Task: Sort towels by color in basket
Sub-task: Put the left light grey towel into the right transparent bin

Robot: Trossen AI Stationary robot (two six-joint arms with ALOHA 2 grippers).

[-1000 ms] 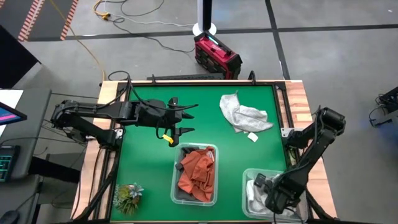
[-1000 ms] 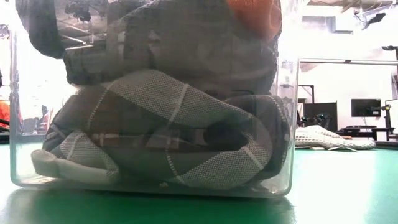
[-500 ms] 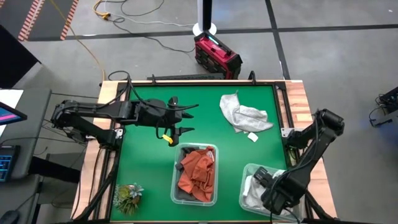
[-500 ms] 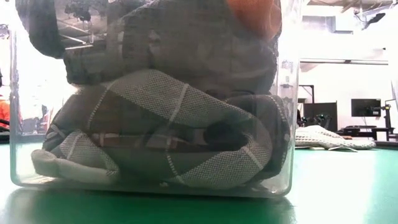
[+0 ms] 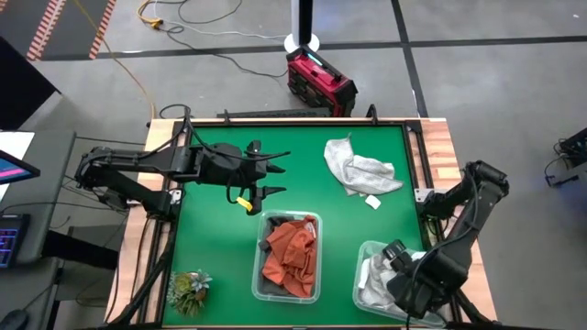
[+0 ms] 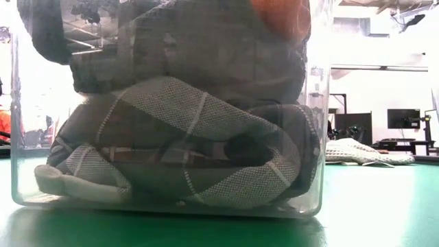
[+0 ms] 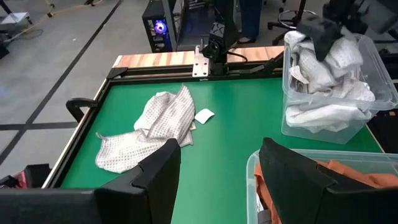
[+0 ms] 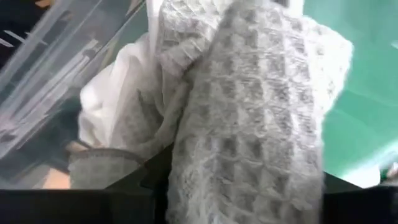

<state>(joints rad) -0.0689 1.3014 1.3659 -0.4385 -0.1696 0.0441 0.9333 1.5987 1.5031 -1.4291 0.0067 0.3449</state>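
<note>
On the green counter (image 5: 211, 229) two clear plastic bins stand near the front edge. One bin (image 5: 290, 257) sits at the middle and holds a rust-orange towel (image 5: 292, 257) on top; in the low view the same bin (image 6: 317, 137) fills the near ground, with dark grey and light grey checked towels (image 6: 185, 147) packed beneath an orange one (image 6: 278, 15). The second bin (image 5: 371, 261) stands at the front right corner and holds a heap of white and pale grey towels (image 5: 374, 282); the left wrist view shows several of them piled in it (image 7: 329, 93), too bunched to count.

One loose light grey towel (image 5: 358, 168) lies crumpled toward the far right of the counter, with one small white tag (image 5: 373, 202) beside it. The left wrist view shows that towel (image 7: 146, 130) and its tag (image 7: 204, 115) apart from both bins.

The right pincer (image 5: 396, 259) is lowered over the corner bin, right above the pale towels. Its wrist view is filled by a waffle-weave grey towel (image 8: 261, 118) over a white one (image 8: 118, 106), and its jaws are spread half open.

The left pincer (image 5: 271, 174) hangs over the counter's far left part, its jaws spread and holding nothing; its two dark fingers (image 7: 155, 171) frame open counter.

One small green plant tuft (image 5: 188, 289) lies at the front left corner.
</note>
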